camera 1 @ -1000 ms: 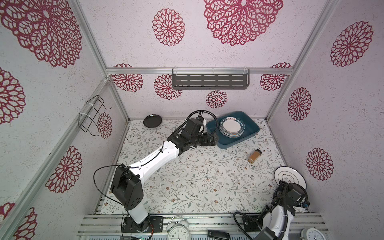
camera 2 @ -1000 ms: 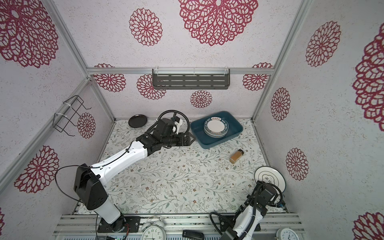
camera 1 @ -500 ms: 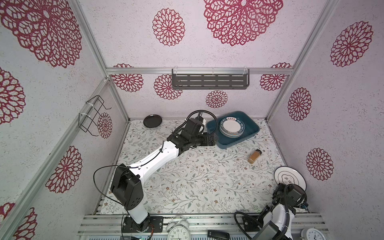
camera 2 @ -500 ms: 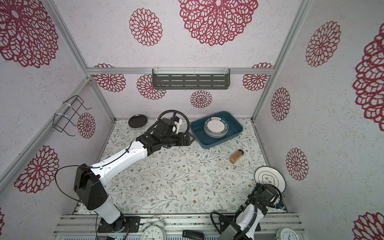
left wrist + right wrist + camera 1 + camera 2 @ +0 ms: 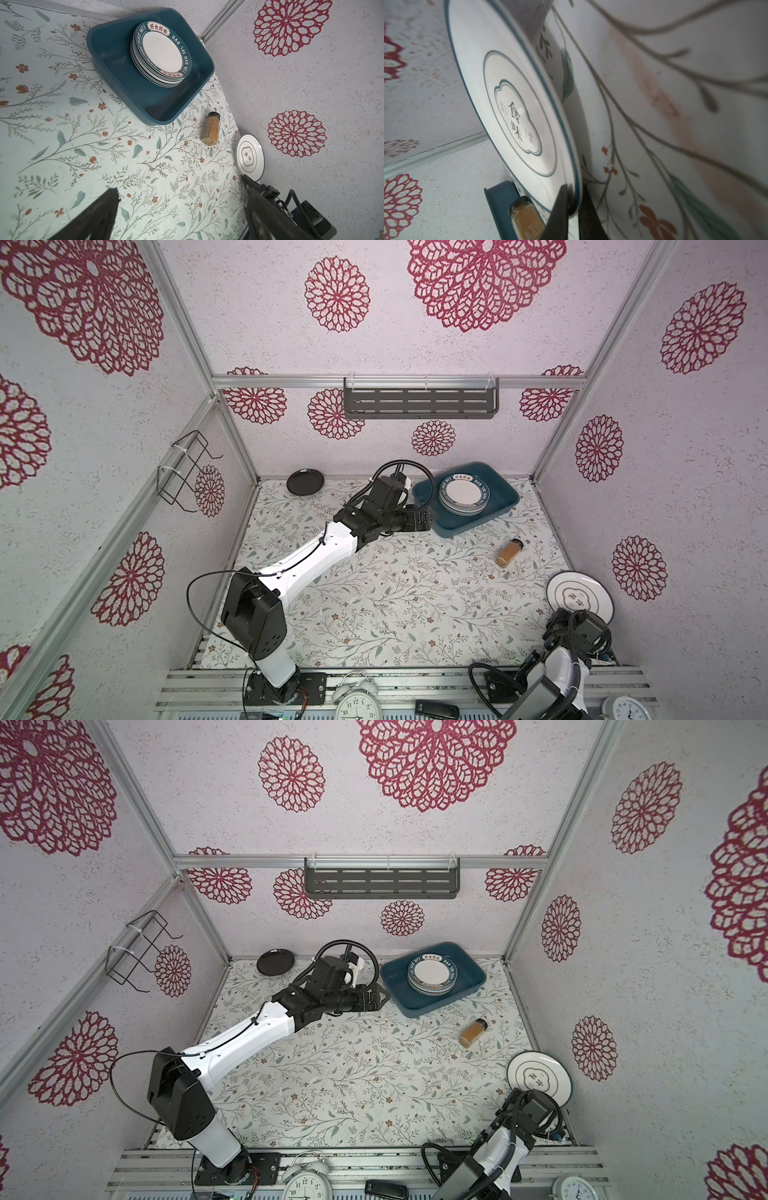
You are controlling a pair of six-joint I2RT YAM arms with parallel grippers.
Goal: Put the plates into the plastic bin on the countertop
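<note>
Both top views show us lettered plates (image 5: 462, 497) stacked in the teal bin (image 5: 500, 489), a cloud-outline plate (image 5: 579, 600) at the worktop's (image 5: 415, 593) right edge. In the left wrist view our left pincer (image 5: 181, 184) gapes wide, empty; in the right wrist view, our right pincer (image 5: 575, 195) clamps that plate's rim.

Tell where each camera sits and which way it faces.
Top views: high above the arm bases, looking down at the countertop; left arm and right arm show.
Left wrist: above the countertop, facing the plastic bin and spice jar; open left gripper shows.
Right wrist: low by the countertop, facing the cloud plate; right gripper pinches its rim.
All share plastic bin, spice jar, cloud plate.
</note>
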